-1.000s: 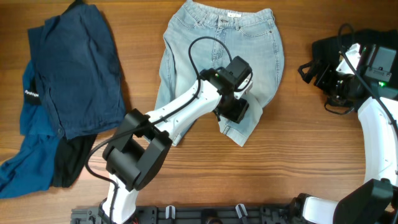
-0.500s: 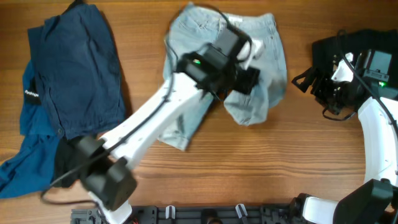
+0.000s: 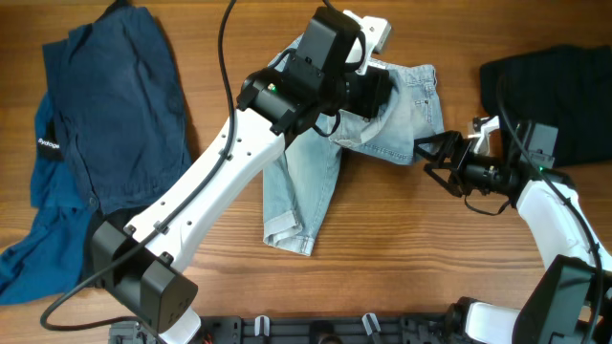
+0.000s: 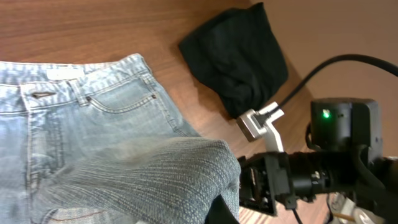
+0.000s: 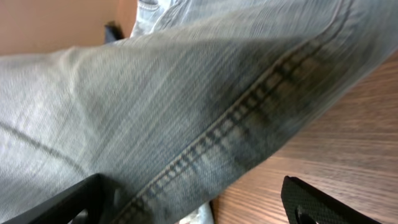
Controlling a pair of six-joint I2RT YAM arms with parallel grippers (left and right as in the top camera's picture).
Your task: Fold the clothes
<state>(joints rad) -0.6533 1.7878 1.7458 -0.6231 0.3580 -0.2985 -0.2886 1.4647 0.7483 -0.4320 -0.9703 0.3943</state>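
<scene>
The light blue denim shorts (image 3: 301,182) lie at the top middle of the table, with one cuffed leg trailing toward the front. My left gripper (image 3: 373,96) is shut on a raised fold of them over the waistband end; in the left wrist view that fold (image 4: 155,174) covers the black fingers (image 4: 222,213). The shorts' pocket and waistband (image 4: 93,99) lie flat beyond it. My right gripper (image 3: 432,158) stands open at the shorts' right edge. In the right wrist view a seamed denim edge (image 5: 155,93) reaches in between its wide-apart fingers (image 5: 323,202).
Dark navy garments (image 3: 115,105) are heaped at the left, with a black piece (image 3: 110,244) under them. A black garment (image 3: 564,86) lies at the far right, behind my right arm; the left wrist view shows that black garment (image 4: 239,56) too.
My left gripper shut on the shorts' leg and carried it up and right over the waistband end. The right arm came left from the black garment to the shorts' edge.
</scene>
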